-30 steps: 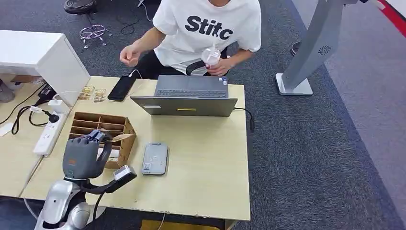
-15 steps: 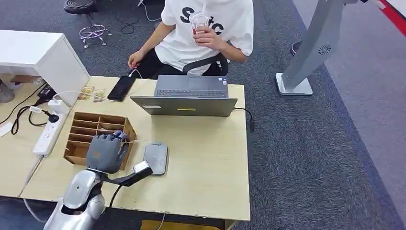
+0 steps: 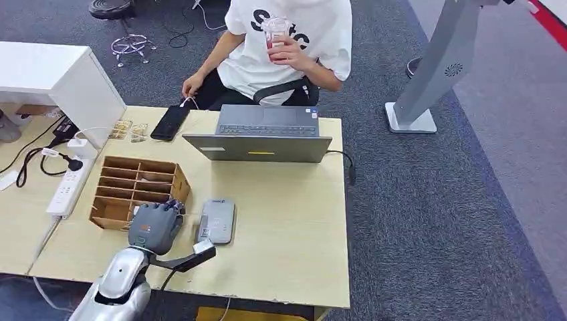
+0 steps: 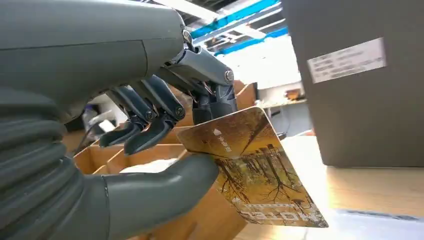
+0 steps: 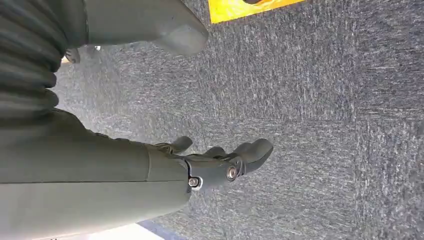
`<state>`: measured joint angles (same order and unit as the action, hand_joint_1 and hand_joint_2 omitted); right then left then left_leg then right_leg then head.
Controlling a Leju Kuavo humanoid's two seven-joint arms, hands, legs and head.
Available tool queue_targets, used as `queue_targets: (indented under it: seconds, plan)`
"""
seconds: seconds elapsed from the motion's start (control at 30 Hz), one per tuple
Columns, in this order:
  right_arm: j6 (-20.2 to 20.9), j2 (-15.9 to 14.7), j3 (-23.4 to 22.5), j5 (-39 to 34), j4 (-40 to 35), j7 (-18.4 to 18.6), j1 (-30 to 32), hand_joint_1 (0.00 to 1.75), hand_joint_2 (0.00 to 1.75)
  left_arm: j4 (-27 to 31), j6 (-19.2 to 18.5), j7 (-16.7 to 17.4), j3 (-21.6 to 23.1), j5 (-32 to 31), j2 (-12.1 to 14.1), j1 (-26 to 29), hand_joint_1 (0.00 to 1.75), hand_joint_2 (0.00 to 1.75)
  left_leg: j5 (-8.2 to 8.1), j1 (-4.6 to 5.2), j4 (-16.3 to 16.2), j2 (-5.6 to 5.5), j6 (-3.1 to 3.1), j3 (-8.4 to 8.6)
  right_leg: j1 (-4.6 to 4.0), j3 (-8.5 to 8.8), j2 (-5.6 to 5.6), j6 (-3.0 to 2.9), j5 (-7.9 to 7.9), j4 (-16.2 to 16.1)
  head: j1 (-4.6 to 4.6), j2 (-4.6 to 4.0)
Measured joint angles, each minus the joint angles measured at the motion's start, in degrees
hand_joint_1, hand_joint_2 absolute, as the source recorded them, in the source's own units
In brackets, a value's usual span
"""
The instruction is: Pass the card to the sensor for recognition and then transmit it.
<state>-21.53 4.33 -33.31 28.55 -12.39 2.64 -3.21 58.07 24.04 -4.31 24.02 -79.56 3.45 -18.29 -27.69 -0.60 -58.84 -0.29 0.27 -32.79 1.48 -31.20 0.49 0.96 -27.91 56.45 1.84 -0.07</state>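
**Op:** Hands — what's your left one doing?

**Eng:** Your left hand (image 3: 156,226) has the card (image 4: 252,167) pinched between thumb and fingers (image 4: 152,97). Card is golden-brown, tree artwork, printed lettering along one edge. Hand sits low over the table, between the cardboard organiser and the card reader, just beside both. Can't tell whether the card touches the reader.

**Op:** Right one?

**Eng:** Your right hand (image 5: 220,162) hangs over grey carpet, fingers loosely apart, holding nothing.

**Op:** Layout, big to small?

**Eng:** Wooden table (image 3: 287,221) first. Person (image 3: 287,40) in a white T-shirt seated at the far side, raising a clear cup (image 3: 276,30) with one hand, other hand near the phone. Grey floor stand (image 3: 438,67) off to the right on the carpet. White cabinet (image 3: 60,77) at the far left. Grey laptop (image 3: 261,134) open, facing the person. Cardboard organiser (image 3: 130,187) with slotted compartments, at the table's left. White power strip (image 3: 65,187) left of it, on the adjoining table. Grey card reader (image 3: 216,221) flat on the table, right of the organiser. Black phone (image 3: 170,122) at the far-left corner.
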Motion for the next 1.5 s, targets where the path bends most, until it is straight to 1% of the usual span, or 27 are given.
queue_targets:
  seconds: [0.23, 0.4, 0.9, 1.3, 1.5]
  plan:
    - [0.0, 0.2, -0.1, 0.6, 0.0, -0.1, 0.0, 0.0, 1.75, -1.2, 0.8, -0.1, 1.7, -1.0, -0.6, -1.5, 1.75, 1.75, 0.0, 0.0, 0.0, 0.0, 0.0, 0.0, 0.0, 0.0, 0.0, 0.0, 0.0, 0.0, 0.0, 0.0]
    - [0.0, 0.3, -0.1, 0.7, 0.0, -0.1, 0.0, 0.0, 1.75, -1.2, 0.8, -0.1, 1.9, -1.0, -1.0, -2.3, 1.75, 1.75, 0.0, -0.01, 0.0, 0.0, 0.0, 0.0, 0.0, 0.0, 0.01, 0.0, 0.0, 0.0, 0.0, 0.0]
    - [0.6, 0.5, -0.1, 1.9, 0.0, 0.1, -0.1, 0.0, 1.75, -2.1, -0.2, -0.2, 2.8, -1.0, -1.0, -2.3, 1.75, 1.75, 0.0, 0.0, 0.0, 0.0, 0.0, -0.01, 0.0, 0.0, 0.0, 0.0, 0.0, 0.0, 0.0, 0.0]
    - [0.9, 0.5, -0.1, 2.5, 0.0, 0.1, -0.1, 0.0, 1.75, -4.6, -0.3, -0.2, 3.6, -1.9, -1.8, -2.7, 1.75, 1.75, 0.0, 0.0, 0.0, 0.0, 0.0, -0.01, 0.0, 0.0, 0.0, 0.0, 0.0, 0.0, 0.0, 0.0]
    - [0.9, 0.5, -0.2, 2.6, 0.0, 0.1, -0.1, 0.0, 1.75, -5.8, -0.6, -0.9, 4.0, -1.7, -2.2, -3.2, 1.75, 1.75, 0.0, 0.0, 0.0, 0.0, 0.0, 0.0, 0.0, 0.01, 0.0, 0.0, 0.0, 0.0, 0.0, 0.0]
